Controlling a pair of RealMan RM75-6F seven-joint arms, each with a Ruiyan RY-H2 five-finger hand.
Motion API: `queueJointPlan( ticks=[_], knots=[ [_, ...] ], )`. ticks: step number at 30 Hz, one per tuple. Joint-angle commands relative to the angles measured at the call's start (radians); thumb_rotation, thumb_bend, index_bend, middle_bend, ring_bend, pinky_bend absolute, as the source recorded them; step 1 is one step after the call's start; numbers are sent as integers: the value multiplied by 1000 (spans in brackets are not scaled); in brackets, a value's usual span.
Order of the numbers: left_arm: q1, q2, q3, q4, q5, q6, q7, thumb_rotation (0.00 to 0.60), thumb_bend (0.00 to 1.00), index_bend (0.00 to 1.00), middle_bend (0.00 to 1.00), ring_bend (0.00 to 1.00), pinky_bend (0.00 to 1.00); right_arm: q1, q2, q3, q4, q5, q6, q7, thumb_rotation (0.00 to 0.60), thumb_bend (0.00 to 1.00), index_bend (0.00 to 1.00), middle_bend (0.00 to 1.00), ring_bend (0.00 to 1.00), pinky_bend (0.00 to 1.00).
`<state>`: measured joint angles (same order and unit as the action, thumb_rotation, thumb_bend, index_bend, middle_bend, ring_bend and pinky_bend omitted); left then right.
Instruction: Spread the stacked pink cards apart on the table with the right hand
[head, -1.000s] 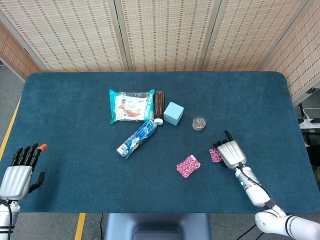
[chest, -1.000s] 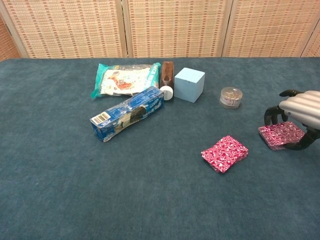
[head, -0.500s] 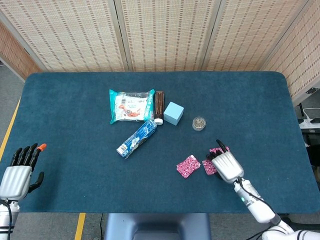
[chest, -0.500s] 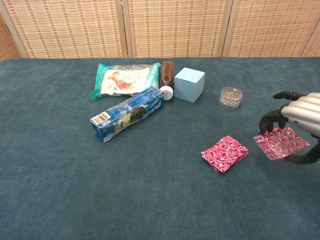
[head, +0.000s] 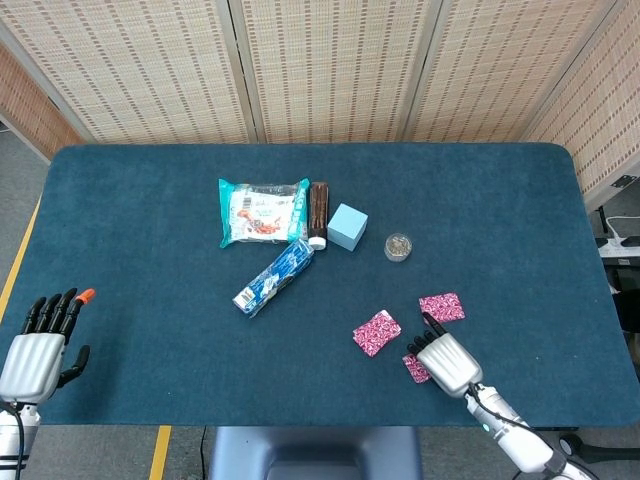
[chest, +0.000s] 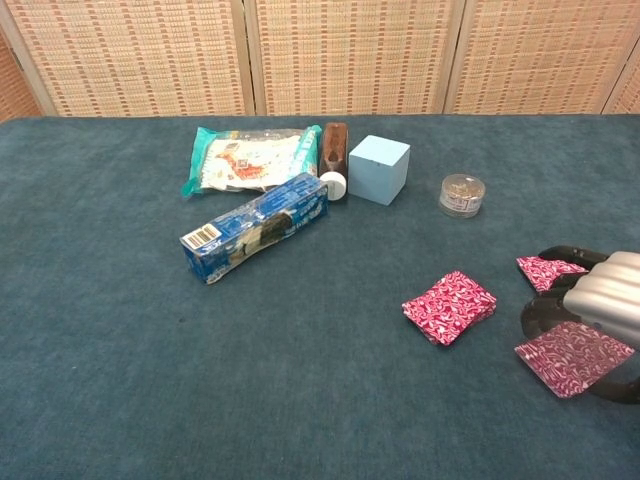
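Observation:
A small stack of pink patterned cards (head: 377, 332) (chest: 450, 306) lies at the front middle-right of the table. To its right a single pink card (head: 442, 306) (chest: 546, 270) lies flat, partly hidden by my right hand in the chest view. My right hand (head: 447, 362) (chest: 605, 300) is near the front edge, palm down, and is open over another pink card (head: 414, 369) (chest: 572, 357) on the table. My left hand (head: 40, 350) hangs off the table's front left corner with fingers apart and nothing in it; only the head view shows it.
At the table's middle sit a teal snack bag (head: 262, 211) (chest: 255, 160), a brown bar (head: 318, 210), a light blue box (head: 347, 226) (chest: 379, 168), a small round jar (head: 398, 246) (chest: 462, 194) and a blue packet (head: 275, 277) (chest: 255, 228).
My right hand has moved toward the front edge with one pink card, leaving another card flat where it was before. The stack and my left hand have not moved.

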<state>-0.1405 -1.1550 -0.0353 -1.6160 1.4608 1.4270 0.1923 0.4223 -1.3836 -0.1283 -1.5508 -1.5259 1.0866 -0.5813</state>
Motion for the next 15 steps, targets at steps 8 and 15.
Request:
queueJointPlan(
  ticks=[8,15],
  knots=[
    [4,-1,1,0,3,6,0,600,433,0,0,0,1,-20,62,-3,-42,-8,19,58,600,180,0,142,124,0],
    [8,4,0,-6,10,20,1,600,434,0,0,0,1,-147,120,37,-71,-62,312,219,600,180,0,95,59,0]
  ],
)
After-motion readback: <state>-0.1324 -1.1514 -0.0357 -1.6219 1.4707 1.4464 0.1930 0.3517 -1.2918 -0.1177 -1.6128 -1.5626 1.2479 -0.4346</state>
